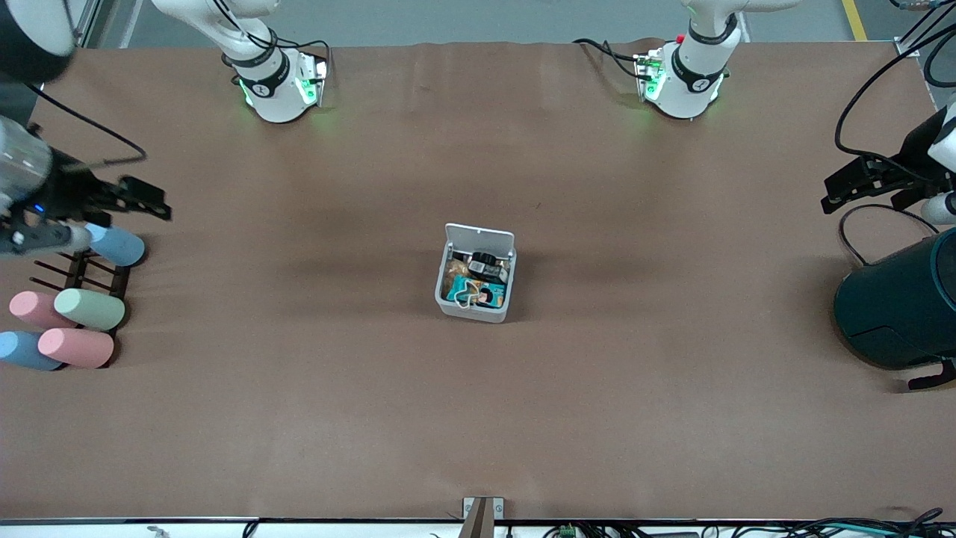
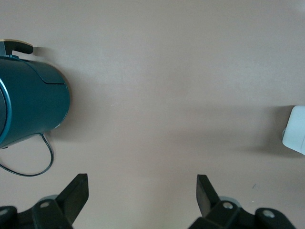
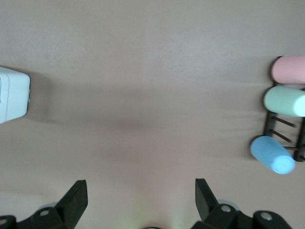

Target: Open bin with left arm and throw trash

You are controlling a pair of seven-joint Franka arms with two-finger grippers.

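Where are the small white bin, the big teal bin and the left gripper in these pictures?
Small white bin [image 1: 445, 299]: front view, on its side wall below the raised lid.
Big teal bin [image 2: 33, 107]: left wrist view, on its rounded body.
Left gripper [image 2: 143, 195]: left wrist view, midway between its open fingertips.

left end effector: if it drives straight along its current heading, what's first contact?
Probably nothing but tabletop. The left end effector, fingers open, looks down on bare brown table covering. The dark teal round bin and the small white-grey square bin lie off to either side of its line. Depth is unclear.
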